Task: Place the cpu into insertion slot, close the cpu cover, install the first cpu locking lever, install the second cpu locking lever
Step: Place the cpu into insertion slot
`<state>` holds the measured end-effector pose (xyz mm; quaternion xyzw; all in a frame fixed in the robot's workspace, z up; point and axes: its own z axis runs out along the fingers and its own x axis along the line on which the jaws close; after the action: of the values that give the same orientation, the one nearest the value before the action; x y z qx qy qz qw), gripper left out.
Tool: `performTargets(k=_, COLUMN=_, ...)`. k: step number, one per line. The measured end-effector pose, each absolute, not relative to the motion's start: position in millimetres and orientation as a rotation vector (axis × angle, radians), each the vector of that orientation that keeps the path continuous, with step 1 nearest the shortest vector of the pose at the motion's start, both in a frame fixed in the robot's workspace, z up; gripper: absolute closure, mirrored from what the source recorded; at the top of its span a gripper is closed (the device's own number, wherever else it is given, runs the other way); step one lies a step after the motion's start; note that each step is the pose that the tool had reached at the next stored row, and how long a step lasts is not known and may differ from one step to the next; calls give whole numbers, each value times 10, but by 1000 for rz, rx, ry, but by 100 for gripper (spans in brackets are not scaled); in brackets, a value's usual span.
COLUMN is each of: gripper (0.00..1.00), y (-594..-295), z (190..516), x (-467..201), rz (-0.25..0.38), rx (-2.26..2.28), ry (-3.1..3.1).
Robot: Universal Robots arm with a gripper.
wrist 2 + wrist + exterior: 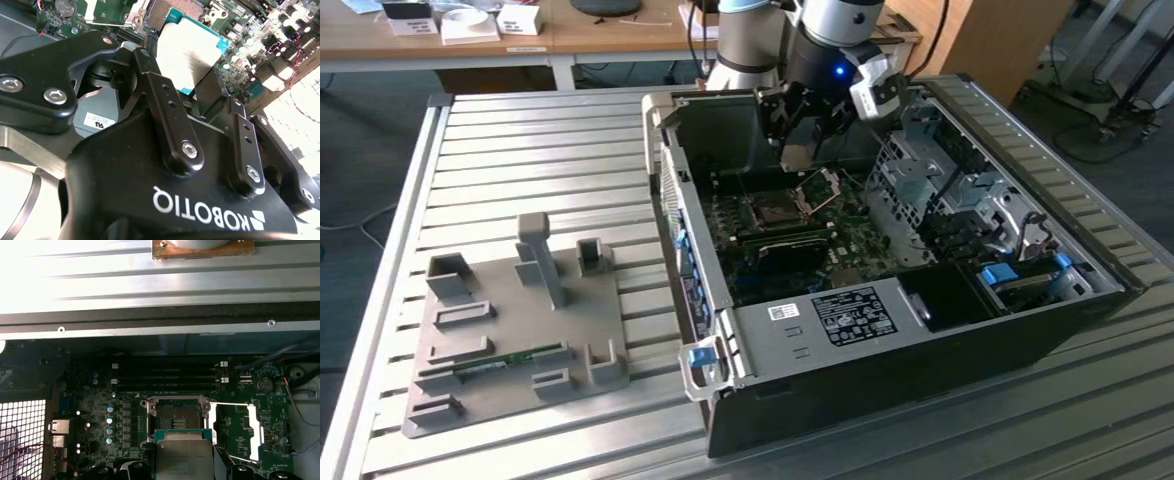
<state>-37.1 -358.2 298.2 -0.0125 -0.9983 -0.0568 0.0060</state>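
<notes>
At the case's far side, the gripper (186, 77) has its jaws clamped on the cpu (192, 50), poised near the open insertion slot (177, 415) at mid-motherboard (95, 400), with the cpu cover (235, 432) swung aside; we judge placement to be in hand, requiring square alignment.

Exterior view's evenly lit, computer case (921, 375) dark inside. Glare whites out table slats (150, 285) in the first wrist view, the cpu (187, 55) in the second wrist view.

A ribbed metal table (520, 130) of pale slats spans the scene under bright light. Behind it stands a wooden desk (587, 38) carrying small white boxes (470, 25), and dark floor (354, 160) with a loose cable (360, 228) shows at the exterior view's left.
</notes>
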Motion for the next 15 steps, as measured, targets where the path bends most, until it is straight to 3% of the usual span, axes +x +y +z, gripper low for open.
performTargets(k=15, gripper=46, y=-3582, z=2909, x=-371, rz=-178, rx=-39, ry=-3124)
